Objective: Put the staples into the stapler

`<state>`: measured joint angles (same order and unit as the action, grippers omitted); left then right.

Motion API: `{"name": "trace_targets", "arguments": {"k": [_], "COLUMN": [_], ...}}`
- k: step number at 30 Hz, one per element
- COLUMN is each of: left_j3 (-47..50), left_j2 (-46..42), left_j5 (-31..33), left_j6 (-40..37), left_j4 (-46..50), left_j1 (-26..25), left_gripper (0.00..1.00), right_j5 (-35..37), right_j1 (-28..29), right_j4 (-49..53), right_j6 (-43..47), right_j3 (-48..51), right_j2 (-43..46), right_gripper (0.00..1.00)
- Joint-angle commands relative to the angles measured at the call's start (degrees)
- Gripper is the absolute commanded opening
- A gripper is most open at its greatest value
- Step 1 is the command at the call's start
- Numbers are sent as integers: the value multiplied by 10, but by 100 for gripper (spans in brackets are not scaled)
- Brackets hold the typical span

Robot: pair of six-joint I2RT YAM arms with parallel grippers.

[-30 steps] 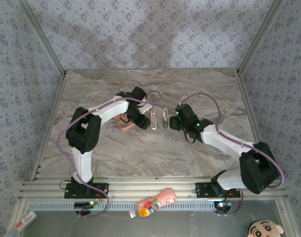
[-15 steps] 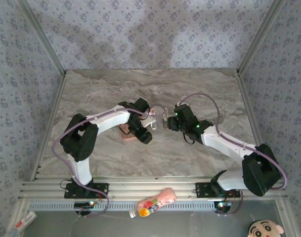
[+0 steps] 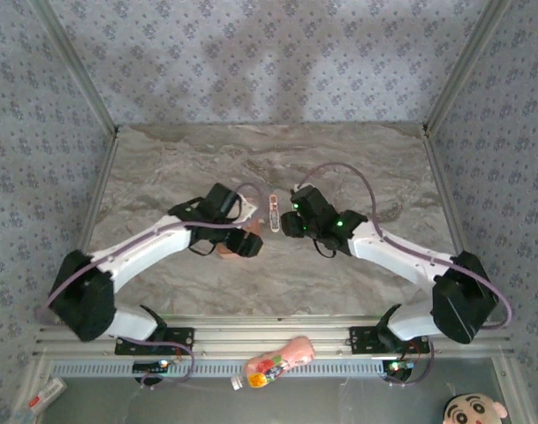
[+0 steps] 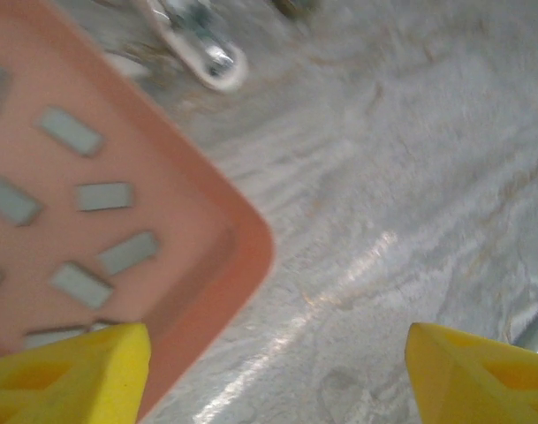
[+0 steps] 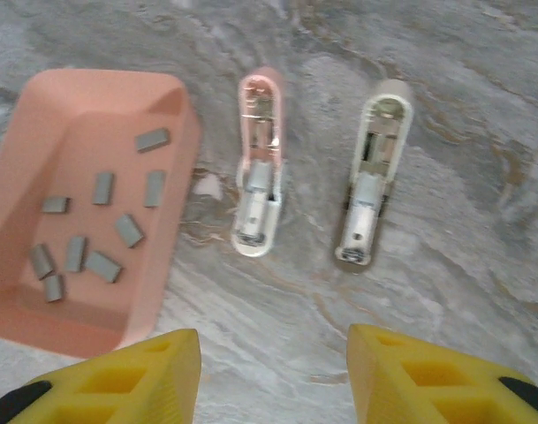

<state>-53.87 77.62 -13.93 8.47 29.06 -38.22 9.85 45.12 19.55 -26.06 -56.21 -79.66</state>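
The stapler, pink and white, lies opened flat on the marble with its silvery channel facing up, just right of a salmon-pink tray. Several grey staples lie loose in that tray. My right gripper hovers open near the stapler's end, nothing between its yellow fingers. From above, the stapler sits between both grippers, the right gripper beside it. My left gripper is open over the tray's corner, the staples to its left and the stapler beyond. The left gripper partly hides the tray.
A second, cream-coloured stapler lies opened parallel to the first, on its right. A pink bottle with a colourful label lies on the rails at the near edge. Patterned walls enclose the marble table.
The left arm has swung out to the left and its jaws have opened wider over the tray. The right gripper has moved left and now covers the cream stapler from above.
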Motion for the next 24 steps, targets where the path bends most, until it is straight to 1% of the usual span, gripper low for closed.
{"name": "trace_targets", "arguments": {"k": [1, 5, 7, 9, 11, 13, 16, 19, 24], "left_j3": [61, 139, 184, 226, 265, 299, 329, 335, 346], "left_j2": [-67, -172, -225, -267, -300, -326, -341, -343, -344], "left_j5": [49, 136, 189, 235, 271, 283, 295, 323, 339], "left_j6": [84, 119, 137, 152, 165, 180, 188, 185, 178], "left_j4": [-87, -151, -181, -207, -230, -249, -259, -243, -244], "left_j1": [38, 47, 49, 52, 59, 74, 94, 115, 150], "left_gripper": [78, 82, 88, 95, 98, 99, 99, 98, 98], "right_j5": [-9, -22, -34, -44, -55, -67, -90, -86, -99], "right_j1": [22, 42, 49, 52, 55, 56, 57, 60, 61], "right_j4": [51, 88, 113, 137, 154, 170, 201, 231, 265], "right_j6": [15, 19, 21, 22, 22, 21, 20, 21, 21], "right_j3": [-55, -133, -178, -217, -253, -286, -344, -407, -484], "right_j2": [-43, -111, -151, -191, -228, -261, -314, -365, -433], "right_gripper": [47, 47, 46, 45, 44, 43, 42, 40, 38]}}
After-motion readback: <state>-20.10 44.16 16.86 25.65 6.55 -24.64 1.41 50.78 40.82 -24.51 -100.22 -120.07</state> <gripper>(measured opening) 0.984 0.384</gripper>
